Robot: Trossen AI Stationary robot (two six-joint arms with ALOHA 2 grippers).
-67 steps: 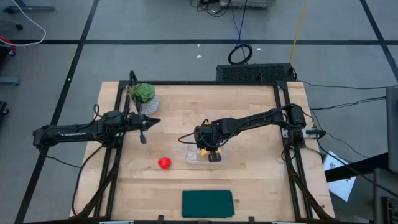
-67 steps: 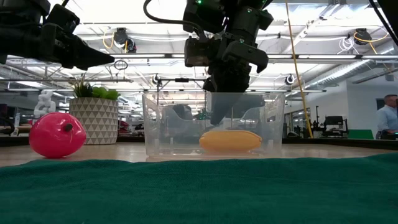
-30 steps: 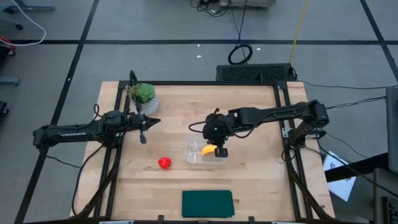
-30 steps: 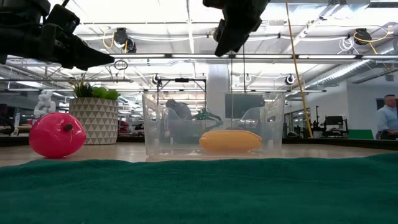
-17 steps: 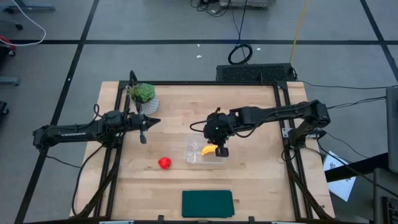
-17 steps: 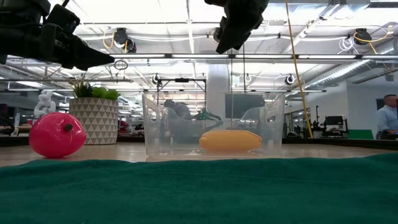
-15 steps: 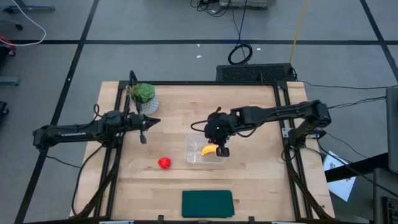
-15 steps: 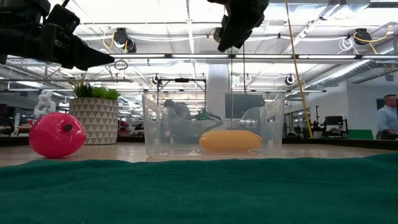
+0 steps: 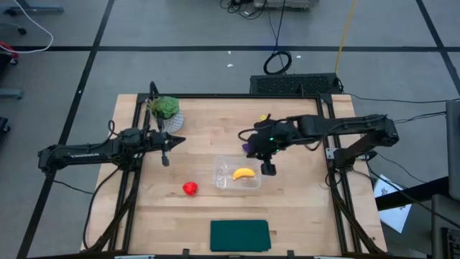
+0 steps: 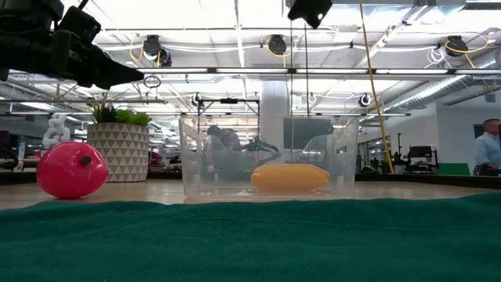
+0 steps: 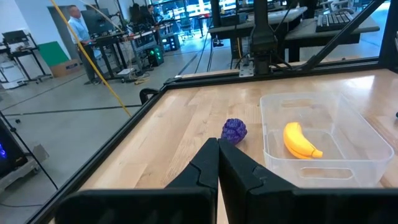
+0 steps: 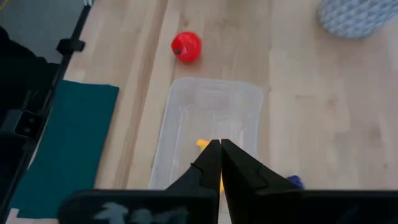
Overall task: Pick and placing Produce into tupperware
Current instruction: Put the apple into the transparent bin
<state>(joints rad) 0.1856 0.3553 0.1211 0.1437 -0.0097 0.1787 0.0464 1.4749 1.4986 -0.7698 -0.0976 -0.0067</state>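
Observation:
The yellow banana (image 9: 244,173) lies on the floor of the clear tupperware (image 9: 221,177), which stands near the table's middle. The round red fruit (image 9: 190,188) rests on the wood to its left. The dark purple piece (image 11: 234,130) rests on the wood just past the tupperware's far side. My right gripper (image 9: 256,150) hangs shut and empty, high over the tupperware's far right corner and slanting down. Only its lower end (image 10: 309,11) shows in the low view. My left gripper (image 9: 181,139) waits shut and level over the table's left part.
A leafy plant in a white pot (image 9: 167,111) stands at the far left. A dark green flat cloth (image 9: 239,235) lies at the near edge. Bare wood lies to the right of the tupperware and between it and the cloth.
My right gripper has risen and drawn back from above the tupperware toward the table's right and far edges, its fingers staying shut. The banana has stayed in the tupperware.

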